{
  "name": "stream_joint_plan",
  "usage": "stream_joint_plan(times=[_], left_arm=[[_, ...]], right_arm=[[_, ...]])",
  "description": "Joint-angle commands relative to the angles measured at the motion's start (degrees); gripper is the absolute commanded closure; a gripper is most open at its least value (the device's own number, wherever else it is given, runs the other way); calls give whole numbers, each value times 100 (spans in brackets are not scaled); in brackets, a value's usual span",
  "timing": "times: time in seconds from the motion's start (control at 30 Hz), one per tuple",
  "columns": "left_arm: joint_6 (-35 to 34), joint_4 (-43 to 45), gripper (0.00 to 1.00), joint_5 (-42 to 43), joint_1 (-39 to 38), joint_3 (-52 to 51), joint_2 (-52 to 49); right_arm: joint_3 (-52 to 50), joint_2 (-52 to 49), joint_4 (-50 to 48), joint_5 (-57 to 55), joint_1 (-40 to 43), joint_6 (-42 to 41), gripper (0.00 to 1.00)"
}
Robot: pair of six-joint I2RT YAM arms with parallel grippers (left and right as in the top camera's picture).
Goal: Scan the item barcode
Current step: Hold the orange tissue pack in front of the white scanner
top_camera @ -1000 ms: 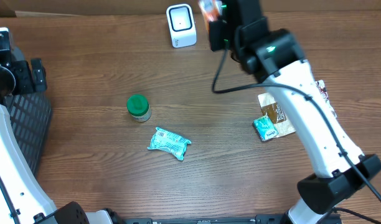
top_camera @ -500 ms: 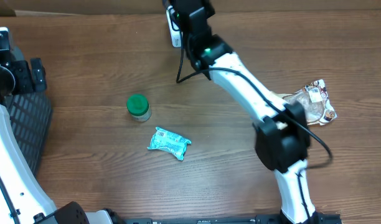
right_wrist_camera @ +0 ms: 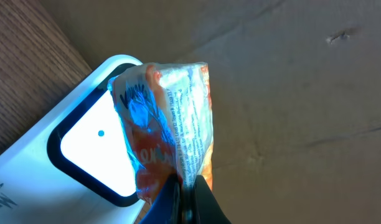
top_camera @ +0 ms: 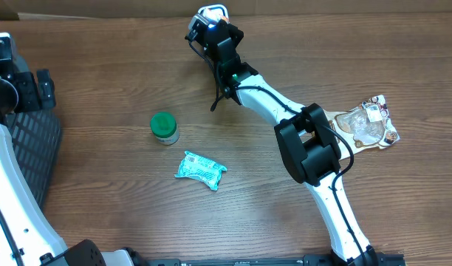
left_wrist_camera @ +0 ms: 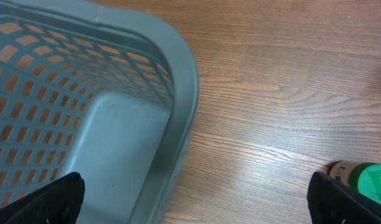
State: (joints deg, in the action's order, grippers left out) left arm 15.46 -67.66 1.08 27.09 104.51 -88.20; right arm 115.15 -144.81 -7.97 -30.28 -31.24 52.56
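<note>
The right gripper (right_wrist_camera: 185, 190) is pinching the orange snack packet (right_wrist_camera: 169, 112) by its lower end. The packet's long axis is pointing up, just before the barcode scanner (right_wrist_camera: 84, 152) window. The left gripper (left_wrist_camera: 197, 202) is gaping wide, well apart, over the grey basket (left_wrist_camera: 178, 93).

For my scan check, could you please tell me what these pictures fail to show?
- Right wrist: the orange packet shows only blurred print; no barcode readable.
- Overhead: the scanner is mostly covered by the right gripper.
- Left wrist: the green-capped bottle is cut off by the frame edge.

Scanner (top_camera: 206, 12) (white) mostly behind right arm (top_camera: 266, 100)
</note>
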Motion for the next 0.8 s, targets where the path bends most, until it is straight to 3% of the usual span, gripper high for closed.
stream_joint_plan(times=[0.0,0.47,0.63,0.77], left_arm=[[127,20,0,2,-11,24,-31],[127,20,0,2,-11,24,-31],[127,20,0,2,-11,24,-31],[127,17,0,2,-11,24,-31]], right_arm=[[42,11,-101,-17,15,155,96],[42,76,-85,-127,-57,52,96],[42,544,350,-162,-57,-787,96],[42,1185,1515,11,-90,-2022,96]])
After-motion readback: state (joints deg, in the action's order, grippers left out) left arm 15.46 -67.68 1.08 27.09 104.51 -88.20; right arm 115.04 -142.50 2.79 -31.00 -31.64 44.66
